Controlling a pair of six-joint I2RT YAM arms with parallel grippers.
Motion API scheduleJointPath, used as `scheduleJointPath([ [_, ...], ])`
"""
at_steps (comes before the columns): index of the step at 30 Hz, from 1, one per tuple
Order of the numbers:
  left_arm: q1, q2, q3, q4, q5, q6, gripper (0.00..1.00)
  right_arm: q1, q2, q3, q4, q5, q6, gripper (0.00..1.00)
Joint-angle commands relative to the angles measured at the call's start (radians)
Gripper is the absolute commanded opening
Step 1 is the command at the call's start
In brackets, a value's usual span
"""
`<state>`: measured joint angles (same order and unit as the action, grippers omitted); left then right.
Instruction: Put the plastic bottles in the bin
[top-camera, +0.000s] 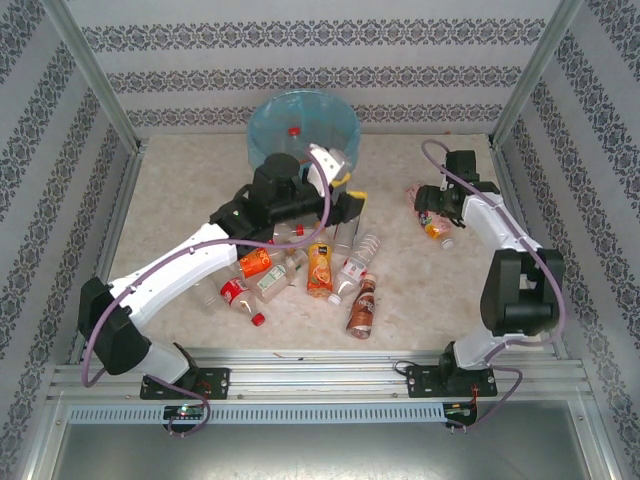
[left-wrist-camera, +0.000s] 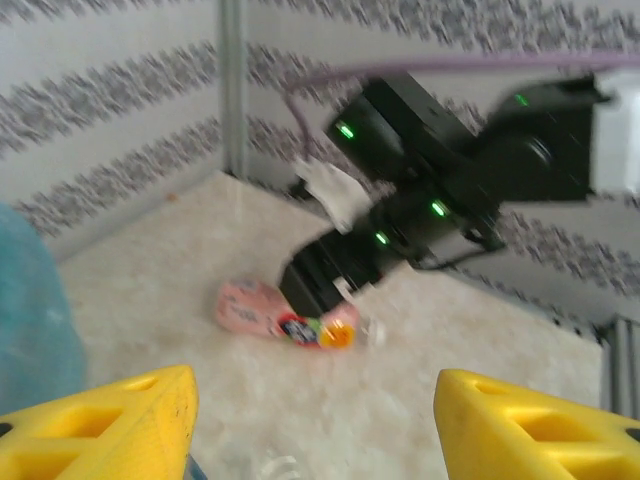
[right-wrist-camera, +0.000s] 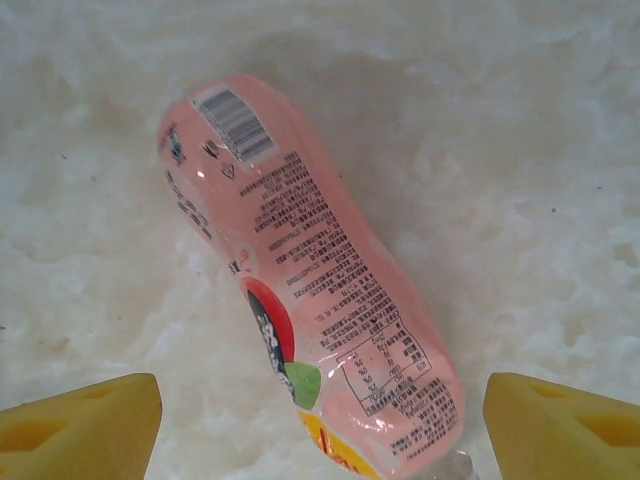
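Observation:
The grey-blue bin (top-camera: 262, 130) stands at the back centre, and a red-capped bottle (top-camera: 293, 131) lies inside it. Several plastic bottles (top-camera: 320, 270) lie in a heap mid-table. My left gripper (top-camera: 350, 192) hovers right of the bin, above the heap. Its yellow fingers (left-wrist-camera: 120, 425) stand apart, with a faint clear shape at the frame's bottom edge between them. A pink-labelled bottle (right-wrist-camera: 300, 270) lies flat on the table at the right. My right gripper (right-wrist-camera: 322, 430) is open just above it, its fingertips on either side and clear of it.
Metal posts and patterned walls close in the table on three sides. The bin's blue liner (left-wrist-camera: 30, 330) is at the left in the left wrist view. The right arm (left-wrist-camera: 420, 190) and the pink bottle (left-wrist-camera: 262, 308) lie ahead of the left gripper.

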<state>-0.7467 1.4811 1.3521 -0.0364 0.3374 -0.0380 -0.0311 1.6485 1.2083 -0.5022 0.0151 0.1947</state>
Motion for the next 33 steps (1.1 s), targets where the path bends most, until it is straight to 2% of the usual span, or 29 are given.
scheduleJointPath([
  [1,-0.025,-0.024,-0.036,0.035,0.049,-0.016,0.64,-0.010,0.080,0.057,-0.054,-0.067,-0.052,0.84],
  [7,-0.035,-0.063,-0.043,-0.039,0.029,0.010,0.66,-0.004,0.245,0.215,-0.127,-0.048,-0.075,0.85],
  [11,-0.036,-0.114,-0.067,-0.091,0.054,0.011,0.67,0.007,0.348,0.325,-0.199,-0.023,-0.094,0.84],
  [18,-0.036,-0.212,-0.166,-0.203,0.012,0.131,0.69,0.016,0.419,0.364,-0.220,-0.008,-0.111,0.78],
  [20,-0.035,-0.231,-0.192,-0.197,-0.021,0.156,0.71,0.020,0.432,0.367,-0.228,-0.009,-0.114,0.75],
  [24,-0.034,-0.235,-0.204,-0.188,-0.048,0.180,0.71,0.020,0.434,0.370,-0.234,-0.030,-0.115,0.63],
  [27,-0.034,-0.229,-0.199,-0.189,-0.055,0.169,0.72,0.020,0.415,0.368,-0.232,-0.048,-0.108,0.64],
  [30,-0.033,-0.237,-0.211,-0.175,-0.056,0.161,0.72,0.020,0.419,0.372,-0.229,-0.069,-0.106,0.75],
  [33,-0.033,-0.239,-0.213,-0.177,-0.061,0.166,0.72,0.020,0.466,0.421,-0.276,-0.075,-0.112,0.76],
])
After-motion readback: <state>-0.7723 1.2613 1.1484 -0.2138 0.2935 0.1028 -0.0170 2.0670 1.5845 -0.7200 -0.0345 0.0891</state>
